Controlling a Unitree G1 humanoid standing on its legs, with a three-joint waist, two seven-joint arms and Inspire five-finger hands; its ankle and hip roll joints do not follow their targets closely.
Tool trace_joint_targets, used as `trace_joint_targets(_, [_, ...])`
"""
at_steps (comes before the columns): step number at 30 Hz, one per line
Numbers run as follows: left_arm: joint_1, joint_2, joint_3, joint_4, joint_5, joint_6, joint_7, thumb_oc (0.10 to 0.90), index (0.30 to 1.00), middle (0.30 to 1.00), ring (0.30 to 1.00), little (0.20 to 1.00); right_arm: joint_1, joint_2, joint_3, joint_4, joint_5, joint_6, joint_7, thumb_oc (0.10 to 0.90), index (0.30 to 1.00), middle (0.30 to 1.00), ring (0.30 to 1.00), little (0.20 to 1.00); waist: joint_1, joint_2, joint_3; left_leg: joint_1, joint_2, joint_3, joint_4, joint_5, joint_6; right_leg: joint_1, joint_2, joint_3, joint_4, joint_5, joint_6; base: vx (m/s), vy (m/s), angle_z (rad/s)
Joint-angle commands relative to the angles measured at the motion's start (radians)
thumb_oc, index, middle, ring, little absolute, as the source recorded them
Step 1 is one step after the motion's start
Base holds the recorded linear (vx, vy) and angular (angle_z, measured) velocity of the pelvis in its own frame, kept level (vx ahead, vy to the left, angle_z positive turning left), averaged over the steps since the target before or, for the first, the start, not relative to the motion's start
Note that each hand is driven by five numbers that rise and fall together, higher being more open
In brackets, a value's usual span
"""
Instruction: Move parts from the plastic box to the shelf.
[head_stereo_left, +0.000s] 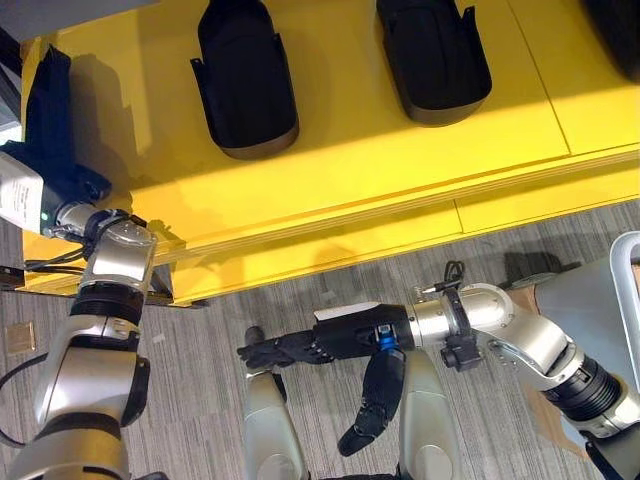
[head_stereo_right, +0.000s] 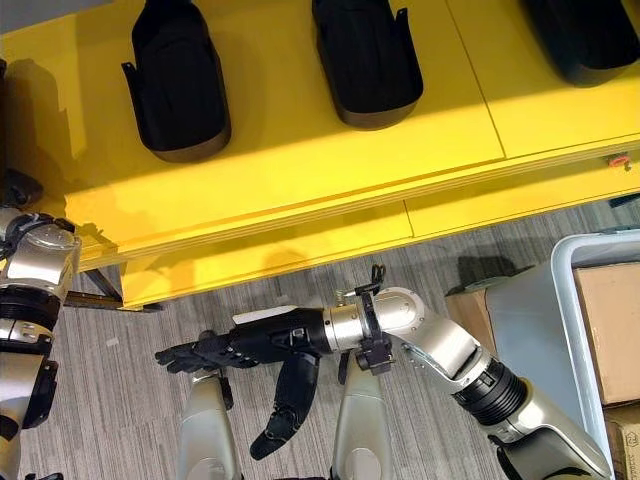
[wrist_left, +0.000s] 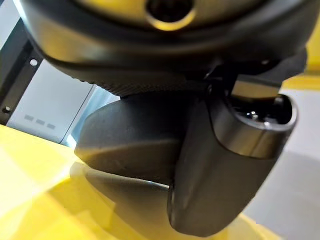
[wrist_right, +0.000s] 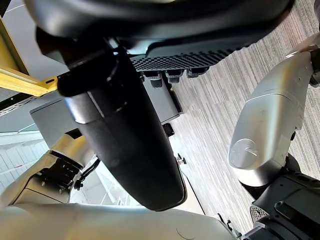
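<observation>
Yellow shelf (head_stereo_left: 400, 150) spans the upper part of both eye views, carpet floor (head_stereo_left: 300, 300) below its front edge. Grey plastic box (head_stereo_right: 560, 300) sits on the floor at far right, brown cardboard (head_stereo_right: 612, 320) inside it, no parts visible in it. Three black parts lie on the shelf top: one (head_stereo_left: 243, 75) left of centre, one (head_stereo_left: 432, 55) beside it to the right, well apart, third (head_stereo_right: 590, 35) at the far right, cut by the frame edge. A fourth black part (head_stereo_left: 50, 120) stands at the shelf's left end under the left hand (head_stereo_left: 75, 185); left wrist view has the thumb against a dark rounded part, fingers hidden, cannot tell the grip. Right hand (head_stereo_left: 300, 348) hangs low over the carpet in front of the shelf, fingers straight and released, thumb pointing down, holding nothing
</observation>
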Motion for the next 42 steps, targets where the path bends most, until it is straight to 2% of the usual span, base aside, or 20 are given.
trace_joint_targets(1, [-0.109, 0.110, -0.031, -0.017, 0.138, 0.014, 0.008, 0.400, 0.300, 0.300, 0.300, 0.300, -0.062, 0.090, -0.043, -0.010, 0.109, -0.038, 0.052, 0.900, 1.000, 1.000, 1.000, 1.000, -0.017, 0.001, -0.029, 0.047, 0.043, 0.018, 0.057, -0.074, -0.012, 0.072, -0.020, 0.000, -0.121, 0.070, -0.045, 0.05, 0.069, -0.02])
trace_joint_targets(6, [-0.130, 0.120, -0.062, 0.002, 0.147, 0.011, -0.022, 0.400, 0.300, 0.300, 0.300, 0.300, -0.065, 0.091, -0.028, -0.003, 0.115, -0.030, 0.055, 0.900, 1.000, 1.000, 1.000, 1.000, -0.022, 0.006, -0.040, 0.066, 0.035, 0.024, 0.050, -0.081, -0.010, 0.087, -0.032, 0.002, -0.140, 0.079, -0.040, 0.03, 0.068, -0.02])
trace_joint_targets(15, [-0.147, 0.062, -0.099, -0.019, 0.164, 0.035, -0.064, 0.400, 0.300, 0.300, 0.300, 0.300, -0.076, 0.108, 0.005, -0.014, 0.123, -0.027, 0.016, 0.900, 1.000, 1.000, 1.000, 1.000, 0.002, 0.006, -0.036, 0.072, 0.023, 0.005, 0.051, -0.076, -0.009, 0.112, -0.047, -0.031, -0.121, 0.056, -0.039, 0.00, 0.013, 0.03])
trace_joint_targets(24, [-0.149, 0.038, -0.103, -0.065, 0.210, 0.065, -0.070, 0.400, 0.300, 0.300, 0.300, 0.300, -0.037, 0.097, 0.043, -0.066, 0.118, -0.083, -0.064, 0.900, 1.000, 1.000, 1.000, 1.000, 0.027, -0.007, -0.018, 0.081, 0.021, -0.005, 0.028, -0.066, -0.008, 0.155, -0.050, -0.086, -0.160, 0.062, -0.027, -0.03, -0.057, 0.14])
trace_joint_targets(36, [-0.225, 0.067, -0.155, -0.041, 0.238, 0.126, -0.090, 0.400, 0.300, 0.300, 0.300, 0.300, -0.024, 0.088, 0.005, -0.112, 0.140, -0.076, -0.063, 0.900, 1.000, 1.000, 1.000, 1.000, 0.020, -0.024, -0.016, 0.077, 0.026, 0.007, -0.006, -0.054, -0.009, 0.178, -0.037, -0.115, -0.267, 0.128, -0.005, -0.03, -0.032, 0.04])
trace_joint_targets(42, [-0.265, 0.087, -0.183, -0.016, 0.256, 0.167, -0.100, 0.400, 0.300, 0.300, 0.300, 0.300, 0.011, 0.084, -0.013, -0.131, 0.142, -0.079, -0.051, 0.900, 1.000, 1.000, 1.000, 1.000, 0.016, -0.035, -0.021, 0.076, 0.035, 0.009, -0.003, -0.051, -0.011, 0.191, -0.026, -0.125, -0.268, 0.126, -0.007, 0.01, -0.036, 0.05])
